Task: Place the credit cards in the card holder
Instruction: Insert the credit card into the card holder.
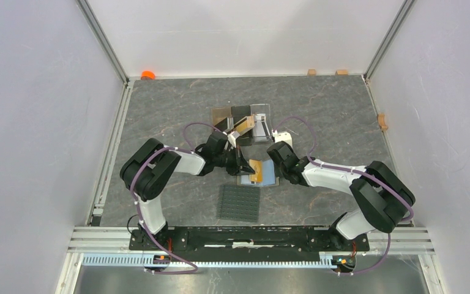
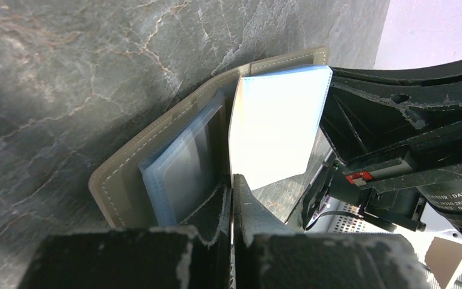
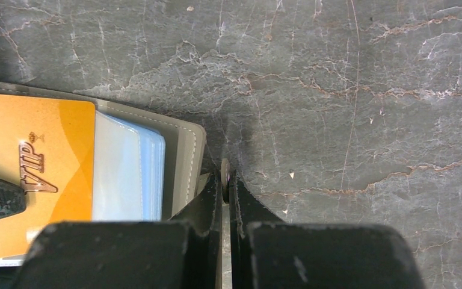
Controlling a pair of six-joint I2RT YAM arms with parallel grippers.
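1. The step in hand, as I judge it, is feeding the orange card (image 3: 48, 150) into the card holder (image 2: 120, 180), which lies open on the surface (image 1: 177, 110) between my two arms, just beyond the studded mat (image 1: 240, 203).
2. My left pincer (image 2: 233, 201) is clenched on the orange card. Its dark tip lies over the card's near end. From my left wrist I see a pale sheet rising from my fingertips, which I take for the card's back.
3. My right pincer (image 3: 225, 180) is clenched at the holder's edge on a thin taupe sliver. I take that for the snap tab, pinned to steady the holder.
4. The card lies over the clear pockets (image 3: 129, 168). Whether its far end has entered one, I cannot tell.
5. The next move calls for sliding the card flat along the pocket mouth while the right side holds firm. The leaves are limp and may buckle.
6. Count: one card holder, one orange card, one studded mat and one clear stand (image 1: 263, 116) farther back.
7. In the stand I make out one black card (image 1: 242, 113). The other shapes there are too small to count.
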